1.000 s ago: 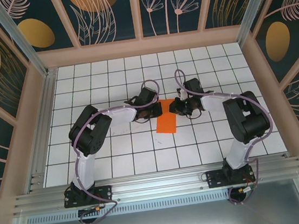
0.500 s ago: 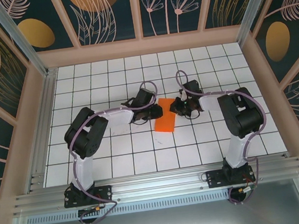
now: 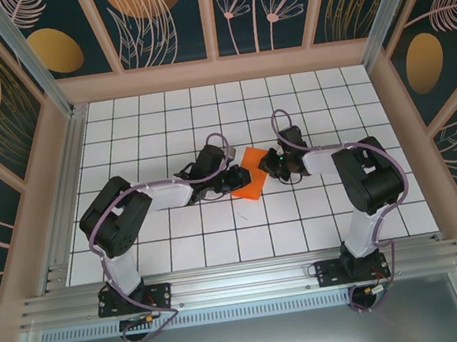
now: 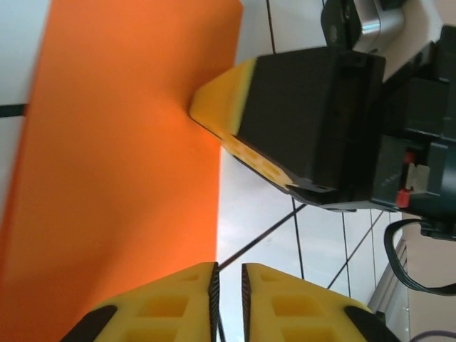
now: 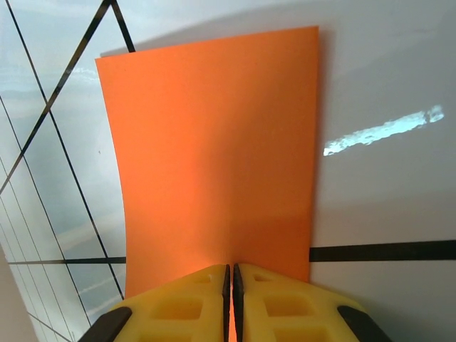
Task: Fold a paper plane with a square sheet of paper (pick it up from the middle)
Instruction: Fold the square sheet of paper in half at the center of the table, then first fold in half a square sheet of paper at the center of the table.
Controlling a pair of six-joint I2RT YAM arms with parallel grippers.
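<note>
**A:** Where was the square sheet of paper (image 3: 250, 178)?

**B:** Between the two arms, near the middle of the surface (image 3: 219, 230). It read as a rectangle, so I'd judge a first fold was already in. It seemed lifted too, since it threw a shadow on the tiles in the right wrist view.

**A:** What had hold of it?

**B:** The right end effector (image 5: 231, 269) had its pads pressed together on the middle of the near edge, with orange showing in the slit. That likely kept the layers from springing apart.

**A:** And the left end effector (image 4: 229, 269)?

**B:** Its pads stood close, with a thin slit between them, right at an edge of the sheet. I couldn't tell whether paper sat in the slit. It was moving, raised a little above the table.
</note>
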